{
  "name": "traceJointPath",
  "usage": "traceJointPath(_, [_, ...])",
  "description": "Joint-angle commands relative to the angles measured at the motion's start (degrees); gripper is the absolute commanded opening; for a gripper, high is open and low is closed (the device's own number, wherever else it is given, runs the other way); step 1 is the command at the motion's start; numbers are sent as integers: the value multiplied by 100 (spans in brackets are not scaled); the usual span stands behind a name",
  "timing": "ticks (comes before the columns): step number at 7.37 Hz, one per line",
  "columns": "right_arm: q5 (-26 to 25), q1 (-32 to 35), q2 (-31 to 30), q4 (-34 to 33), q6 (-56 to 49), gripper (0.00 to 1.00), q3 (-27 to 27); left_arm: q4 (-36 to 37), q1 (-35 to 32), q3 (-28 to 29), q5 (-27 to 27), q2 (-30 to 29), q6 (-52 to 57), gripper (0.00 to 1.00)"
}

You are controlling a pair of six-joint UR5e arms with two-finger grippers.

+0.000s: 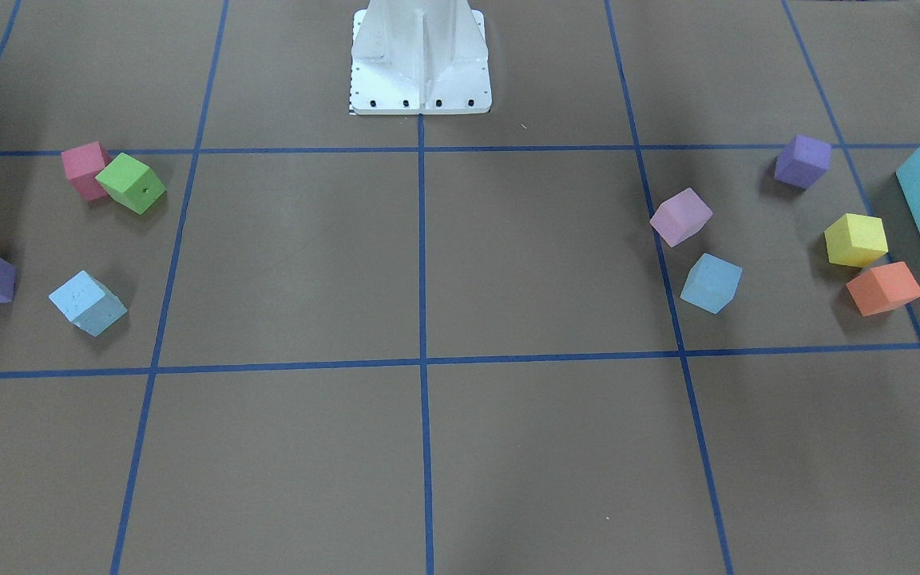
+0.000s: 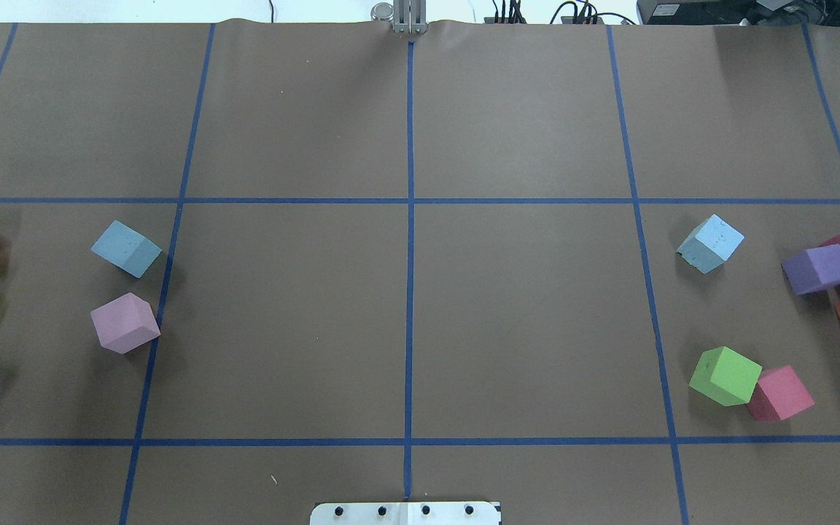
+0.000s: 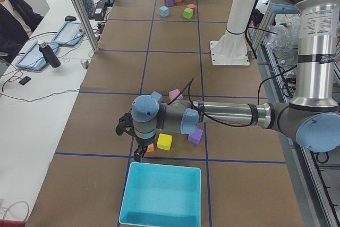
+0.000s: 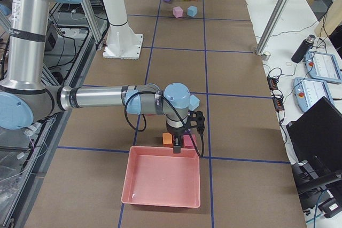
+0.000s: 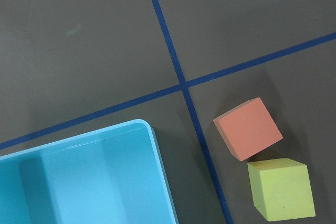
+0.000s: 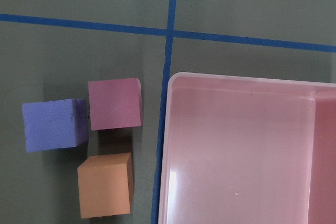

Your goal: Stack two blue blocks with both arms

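Observation:
Two pale blue blocks lie far apart on the brown table. One is on my left side (image 2: 126, 248) (image 1: 711, 283). The other is on my right side (image 2: 710, 243) (image 1: 87, 303). My left gripper (image 3: 139, 155) shows only in the exterior left view. It points down over the table beside the turquoise bin, away from the blue block (image 3: 155, 97) behind its wrist. My right gripper (image 4: 178, 148) shows only in the exterior right view, over the pink bin's far edge. Both grippers are open. Neither wrist view shows fingers or a blue block.
The turquoise bin (image 5: 79, 182) is beside an orange cube (image 5: 247, 128) and a yellow cube (image 5: 282, 188). The pink bin (image 6: 247, 150) is beside purple (image 6: 54, 124), magenta (image 6: 114, 103) and orange (image 6: 104, 184) cubes. A lilac cube (image 2: 125, 323) and a green cube (image 2: 724, 375) lie nearer the base post (image 1: 420, 56).

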Motion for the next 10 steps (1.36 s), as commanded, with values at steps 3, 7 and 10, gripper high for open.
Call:
traceJointPath(3, [92, 0, 26, 70, -9, 100, 9, -9, 0, -193, 0, -9, 26, 98])
traceJointPath(7, [207, -1357, 788, 930, 1934, 100, -35, -650, 9, -114, 9, -158, -18, 98])
traceJointPath(10, [-413, -2474, 1756, 1045, 2709, 100, -185, -642, 9, -70, 0, -149, -9, 98])
